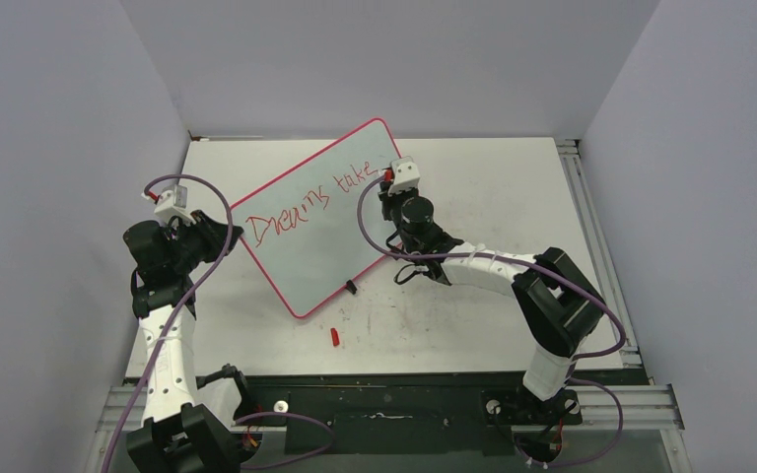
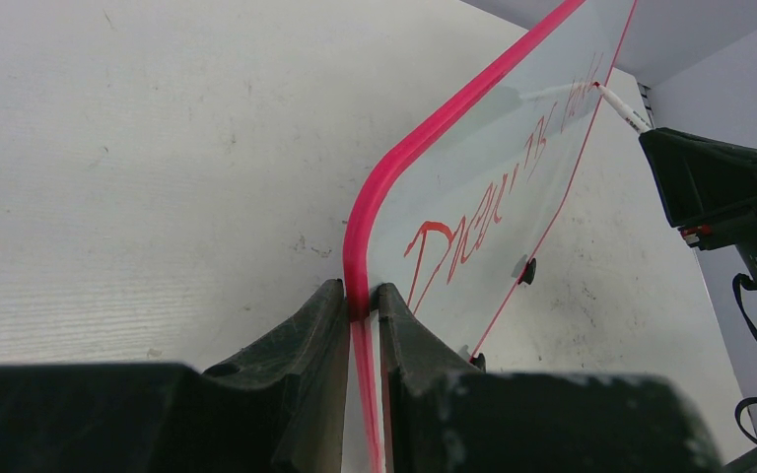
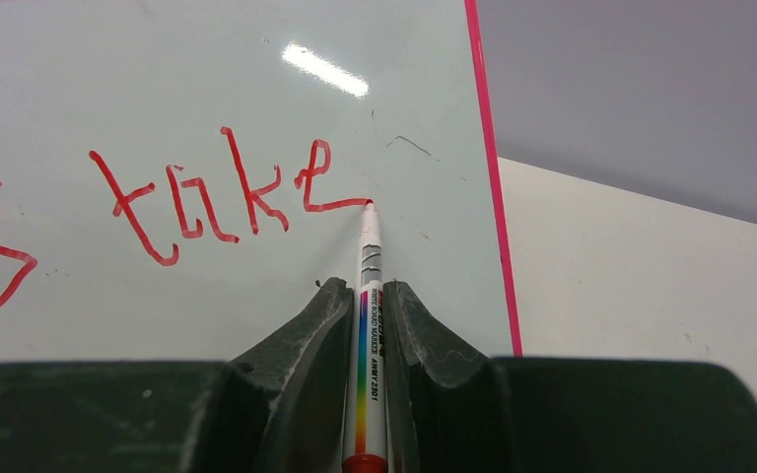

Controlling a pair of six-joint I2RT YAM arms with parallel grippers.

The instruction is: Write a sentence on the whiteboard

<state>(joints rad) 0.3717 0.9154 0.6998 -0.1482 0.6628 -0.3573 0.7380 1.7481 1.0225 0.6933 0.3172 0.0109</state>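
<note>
The whiteboard [image 1: 306, 232] with its red-pink rim stands tilted on the table, with "Dreams take" written on it in red. My left gripper [image 1: 227, 233] is shut on the board's left edge. In the left wrist view its fingers [image 2: 360, 296] pinch the rim of the whiteboard [image 2: 473, 177]. My right gripper [image 1: 391, 183] is at the board's upper right, shut on a white marker [image 3: 369, 325]. The marker's red tip touches the whiteboard [image 3: 207, 79] at the end of the "e" in "take". The right gripper [image 3: 368, 291] holds the marker by its barrel.
A small red marker cap [image 1: 335, 337] lies on the table in front of the board. A black clip foot [image 1: 352, 288] sticks out from the board's lower edge. Grey walls close in the table [image 1: 513, 187] on three sides.
</note>
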